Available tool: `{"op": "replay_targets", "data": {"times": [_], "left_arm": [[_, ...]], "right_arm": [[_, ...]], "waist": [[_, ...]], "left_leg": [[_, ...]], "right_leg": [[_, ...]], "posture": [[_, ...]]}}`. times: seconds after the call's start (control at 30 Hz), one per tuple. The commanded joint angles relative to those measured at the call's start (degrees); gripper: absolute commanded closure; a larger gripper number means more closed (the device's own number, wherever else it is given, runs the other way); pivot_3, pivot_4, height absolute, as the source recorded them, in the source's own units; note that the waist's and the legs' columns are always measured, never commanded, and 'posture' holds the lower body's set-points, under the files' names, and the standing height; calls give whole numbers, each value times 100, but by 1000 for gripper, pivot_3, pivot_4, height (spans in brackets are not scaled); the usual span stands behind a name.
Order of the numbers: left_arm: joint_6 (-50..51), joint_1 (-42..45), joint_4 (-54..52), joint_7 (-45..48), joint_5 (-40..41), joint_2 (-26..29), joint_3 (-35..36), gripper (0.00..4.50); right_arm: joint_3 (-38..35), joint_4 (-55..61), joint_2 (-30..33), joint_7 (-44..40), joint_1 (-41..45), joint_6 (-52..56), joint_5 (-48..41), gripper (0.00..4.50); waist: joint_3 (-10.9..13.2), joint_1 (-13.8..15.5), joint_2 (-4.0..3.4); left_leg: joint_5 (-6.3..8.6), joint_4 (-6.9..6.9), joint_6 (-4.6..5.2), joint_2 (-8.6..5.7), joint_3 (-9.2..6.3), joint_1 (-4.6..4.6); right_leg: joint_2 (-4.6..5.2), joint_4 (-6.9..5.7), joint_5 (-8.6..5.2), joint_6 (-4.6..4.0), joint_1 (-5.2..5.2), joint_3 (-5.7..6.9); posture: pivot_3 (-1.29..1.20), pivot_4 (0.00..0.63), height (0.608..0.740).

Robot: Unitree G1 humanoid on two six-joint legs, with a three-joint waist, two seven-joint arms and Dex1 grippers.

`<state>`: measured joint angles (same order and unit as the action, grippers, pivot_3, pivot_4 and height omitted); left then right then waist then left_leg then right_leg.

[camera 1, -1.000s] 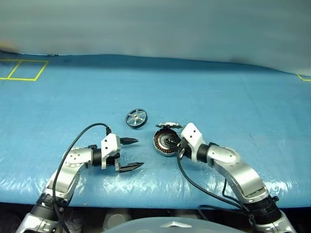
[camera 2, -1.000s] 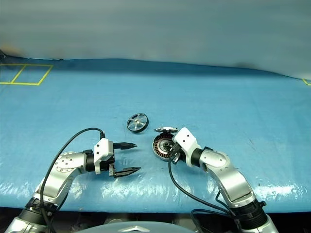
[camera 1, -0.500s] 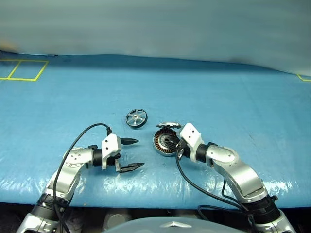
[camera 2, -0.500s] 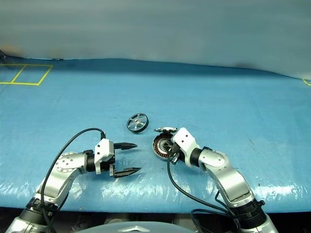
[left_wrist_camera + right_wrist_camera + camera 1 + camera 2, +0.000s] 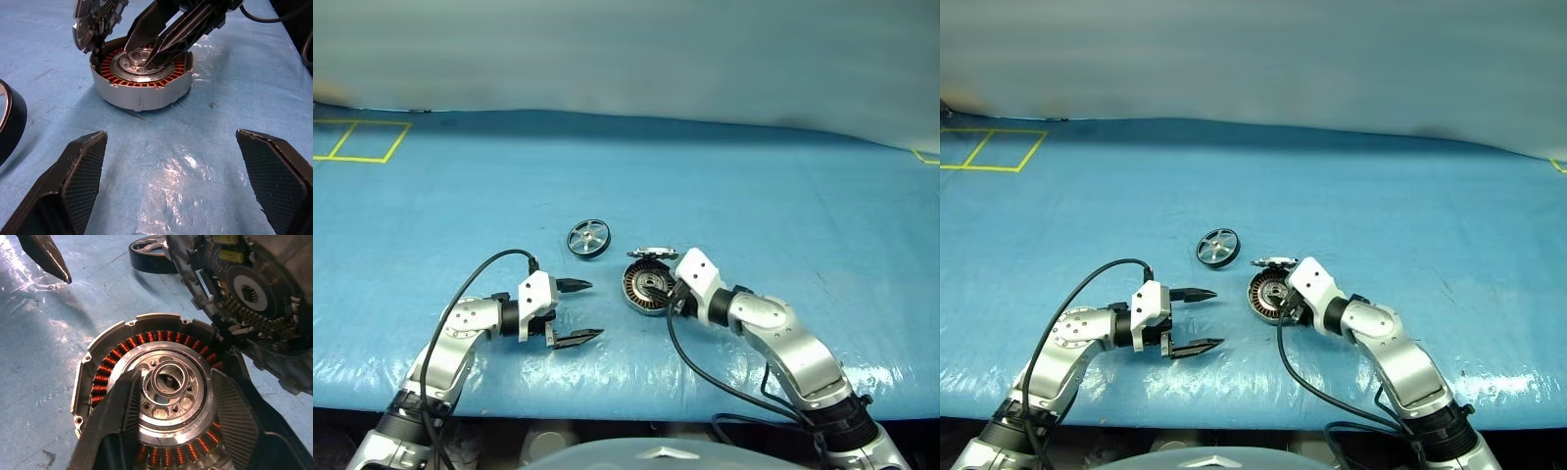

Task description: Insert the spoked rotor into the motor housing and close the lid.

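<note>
The motor housing lies flat on the blue table, its copper windings ringing a silver hub. The lid stands tilted on edge against the housing's far side, and its inner face is toward the housing. My right gripper reaches down over the housing's centre. It is open, with one finger on each side of the hub and nothing held. The spoked rotor rests on the table a little farther off to the left. My left gripper hovers open left of the housing, pointing at it.
The blue cover spreads wide on all sides, wrinkled and shiny near the front edge. Yellow taped squares mark the far left corner. A black cable loops over my left arm.
My right gripper's fingers have spread apart over the housing's hub. Both arms, the lid and the rotor stay where they were.
</note>
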<state>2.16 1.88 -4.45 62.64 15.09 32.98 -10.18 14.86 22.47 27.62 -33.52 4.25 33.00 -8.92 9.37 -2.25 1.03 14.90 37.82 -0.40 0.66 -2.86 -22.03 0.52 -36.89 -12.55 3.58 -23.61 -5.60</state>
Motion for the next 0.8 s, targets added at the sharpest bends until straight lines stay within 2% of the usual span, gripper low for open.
{"op": "replay_targets", "data": {"times": [0.03, 0.07, 0.4, 0.5, 0.8], "left_arm": [[-86, 59, 33, 28, 2, -11, -6, 0], [-85, 65, 41, 29, 2, -12, -5, 0], [-96, 104, 97, 46, 9, -18, -5, 0], [-95, 113, 101, 53, 8, -19, -3, 0], [-82, 112, 89, 53, 2, -20, -2, 0]], "right_arm": [[-150, 69, 5, -1, 25, 15, -52, 1150], [-174, 84, -19, 3, 26, 2, -75, 814], [-408, 224, -164, -43, 29, -87, -368, 814], [-409, 223, -165, -101, 32, -124, -439, 1427], [-216, 108, -219, -41, 34, -149, -303, 4403]], "waist": [[0, -1, 0], [0, -1, 0], [0, -2, 0], [0, -2, 0], [0, -2, 0]], "left_leg": [[0, 0, 0, 0, 0, 0], [0, 0, 0, 0, 0, 0], [0, 0, 0, 0, 0, 0], [0, 0, 0, 0, 0, 0], [0, 0, 0, 0, 0, 0]], "right_leg": [[0, 0, 0, 0, 0, 0], [0, 0, 0, 0, 0, 0], [0, 0, 0, 0, 0, 0], [0, 0, 0, 0, 0, 0], [0, 0, 0, 0, 0, 0]], "posture": [[0, 150, 740], [0, 150, 740], [0, 150, 740], [0, 150, 740], [0, 150, 740]]}}
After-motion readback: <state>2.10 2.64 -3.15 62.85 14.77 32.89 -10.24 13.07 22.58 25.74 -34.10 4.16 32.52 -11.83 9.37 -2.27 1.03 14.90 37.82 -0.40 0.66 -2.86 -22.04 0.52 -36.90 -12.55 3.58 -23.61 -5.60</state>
